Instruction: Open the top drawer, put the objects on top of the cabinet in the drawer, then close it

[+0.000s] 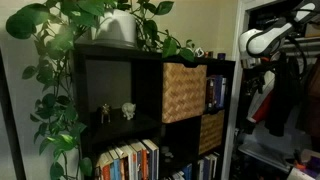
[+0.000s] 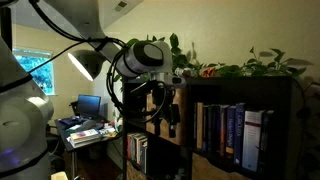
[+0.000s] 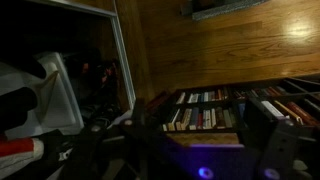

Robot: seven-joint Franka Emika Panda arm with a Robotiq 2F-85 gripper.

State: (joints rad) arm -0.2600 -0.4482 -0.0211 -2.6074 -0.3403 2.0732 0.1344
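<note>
The black cabinet (image 1: 150, 62) holds the tan wicker top drawer (image 1: 184, 92), which sits partly pulled out of its cube. A few tiny dark and whitish objects (image 1: 198, 51) lie on the cabinet top, right of the plant. The arm (image 1: 258, 42) hangs off the cabinet's right end, apart from the drawer. In an exterior view my gripper (image 2: 163, 110) hangs in front of the cabinet (image 2: 240, 130). The dim wrist view shows my gripper (image 3: 205, 152) with fingers spread and empty, and rows of books (image 3: 205, 110) beyond.
A large white plant pot (image 1: 118, 28) with trailing leaves stands on the cabinet top. Two small figurines (image 1: 116, 112) stand in an open cube. A smaller, darker woven bin (image 1: 210, 131) sits below. A desk with a monitor (image 2: 88, 105) stands behind the arm.
</note>
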